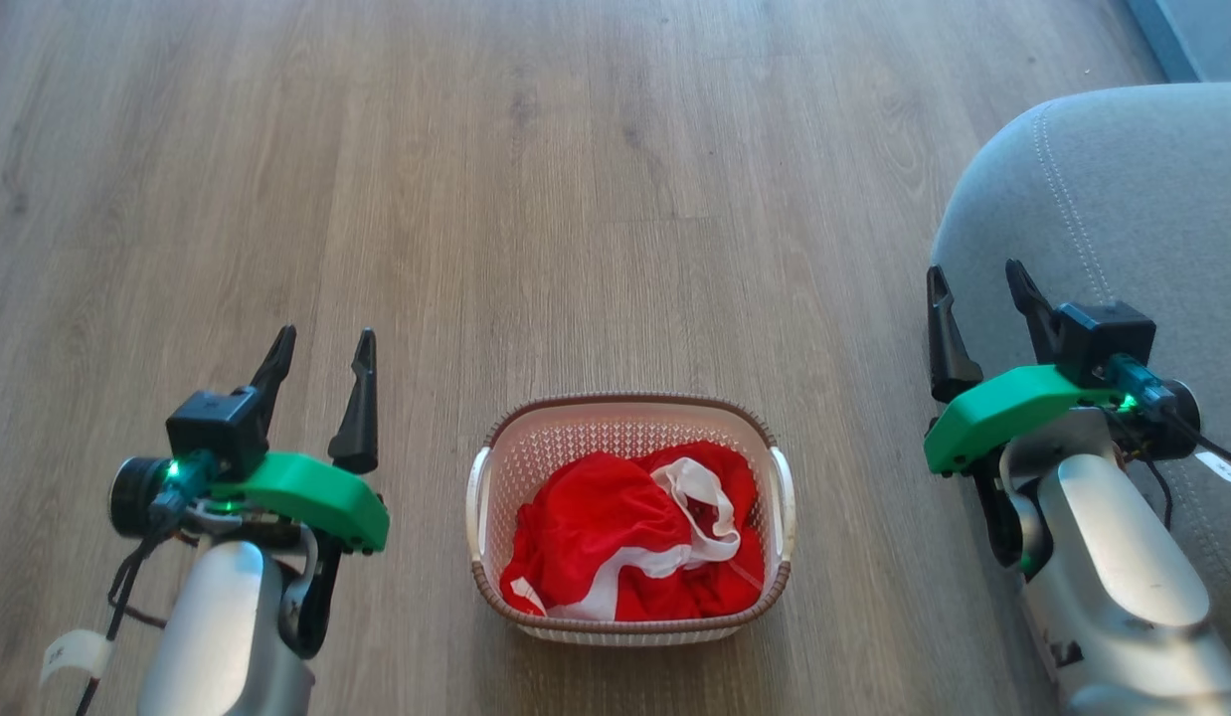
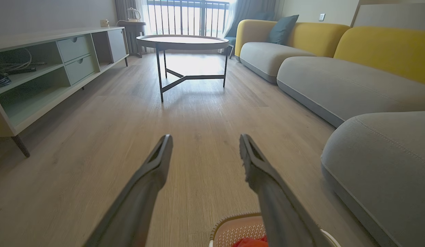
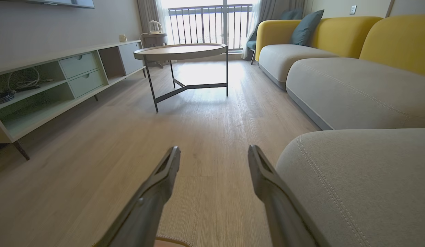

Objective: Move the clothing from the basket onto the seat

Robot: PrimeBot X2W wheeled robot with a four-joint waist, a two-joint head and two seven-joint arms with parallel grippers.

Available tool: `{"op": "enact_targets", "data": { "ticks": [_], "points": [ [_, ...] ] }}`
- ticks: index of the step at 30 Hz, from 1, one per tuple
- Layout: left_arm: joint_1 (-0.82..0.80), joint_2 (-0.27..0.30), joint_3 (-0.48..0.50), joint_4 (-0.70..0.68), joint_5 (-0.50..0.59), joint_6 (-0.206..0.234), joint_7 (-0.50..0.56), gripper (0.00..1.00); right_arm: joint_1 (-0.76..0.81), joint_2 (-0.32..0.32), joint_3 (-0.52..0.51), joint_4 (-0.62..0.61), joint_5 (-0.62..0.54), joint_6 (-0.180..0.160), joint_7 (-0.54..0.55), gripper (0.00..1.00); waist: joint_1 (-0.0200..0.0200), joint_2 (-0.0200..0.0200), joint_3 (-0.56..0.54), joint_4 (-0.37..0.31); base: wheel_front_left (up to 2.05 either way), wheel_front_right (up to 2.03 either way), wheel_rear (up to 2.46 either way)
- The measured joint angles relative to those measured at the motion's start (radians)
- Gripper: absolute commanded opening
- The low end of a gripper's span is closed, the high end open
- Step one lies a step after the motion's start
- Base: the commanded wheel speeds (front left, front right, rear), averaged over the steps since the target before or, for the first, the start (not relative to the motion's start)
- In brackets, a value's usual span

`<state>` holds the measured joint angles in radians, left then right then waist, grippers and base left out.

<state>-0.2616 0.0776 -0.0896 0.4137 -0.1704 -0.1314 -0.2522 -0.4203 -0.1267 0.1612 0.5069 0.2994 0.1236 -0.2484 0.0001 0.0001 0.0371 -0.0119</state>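
The cream perforated basket [image 1: 630,430] with a brown rim sits on the wood floor between my arms. Bright red clothing [image 1: 615,527] with white bands fills its lower half. My left gripper [image 1: 322,340] is open to the basket's left, fingers empty and pointing away from me. My right gripper [image 1: 978,278] is open at the right, against the edge of the grey stitched seat [image 1: 1133,199]. In the left wrist view the gripper [image 2: 205,139] hangs above the floor, with the basket's rim [image 2: 233,219] and a scrap of red clothing [image 2: 250,242] at the bottom. The right wrist view has the gripper [image 3: 214,151] beside the seat [image 3: 363,178].
A round coffee table [image 2: 183,41] on thin dark legs stands ahead. A long low TV cabinet [image 2: 44,68] runs along the left wall. More grey cushions with yellow backs [image 2: 346,82] line the right. Bare wood floor [image 1: 576,199] lies beyond the basket.
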Motion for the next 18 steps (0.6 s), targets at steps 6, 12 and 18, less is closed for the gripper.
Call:
{"op": "enact_targets", "data": {
  "ticks": [6,12,18],
  "points": [
    [0.0,-0.004,0.003,0.011,0.0,0.0,0.0,1.0,0.0,0.008,-0.002,0.0,-0.001,0.0,0.0,1.0,0.0,0.0,-0.001,-0.004,0.0,0.0,0.0],
    [0.0,-0.005,-0.004,0.012,0.0,0.0,0.0,1.0,0.0,0.008,-0.003,-0.009,-0.001,0.0,0.0,1.0,0.0,0.0,0.004,-0.008,0.0,0.0,0.0],
    [0.0,-0.005,-0.044,0.016,0.0,0.0,0.0,1.0,-0.003,0.017,-0.003,-0.046,-0.015,0.0,0.0,1.0,0.0,0.0,0.042,-0.014,0.0,0.0,0.0]
  ]
}}
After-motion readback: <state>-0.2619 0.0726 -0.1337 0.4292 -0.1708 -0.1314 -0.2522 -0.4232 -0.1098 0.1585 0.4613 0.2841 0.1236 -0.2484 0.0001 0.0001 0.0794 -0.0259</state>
